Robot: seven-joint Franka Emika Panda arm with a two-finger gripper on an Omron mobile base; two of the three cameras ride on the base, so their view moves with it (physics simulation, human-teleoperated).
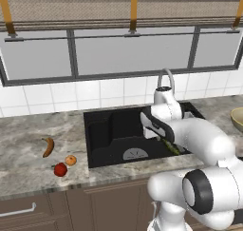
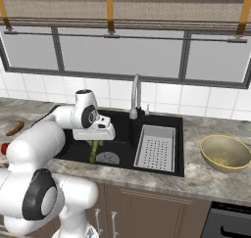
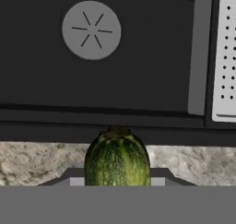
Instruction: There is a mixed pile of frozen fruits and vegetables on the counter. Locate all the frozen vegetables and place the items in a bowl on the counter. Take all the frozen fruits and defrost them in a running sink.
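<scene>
The marbled grey-beige counter [image 1: 28, 144] is seen first, a matte stone slab, with the black rectangular sink [image 2: 122, 129] sunk into it and a curved grey metal tap [image 2: 135, 97] at its back. A grey perforated tray [image 2: 156, 147] rests in the basin's right half, beside the round grey drain [image 3: 91, 30]. The pale yellowish-tan bowl [image 2: 224, 153], round and smooth, sits on the counter at about three o'clock from the gripper [image 2: 94, 145], well apart, past the tray. The gripper is closed on the slim dark green vegetable [image 2: 93, 151], held over the sink's front edge (its long axis lies roughly level, front to back). The striped, glossy skin is shown in the hand view. On the left counter, at nine o'clock, the curved banana [image 1: 48, 146], orange [image 1: 70, 160] and red apple [image 1: 60, 169] are left lying
</scene>
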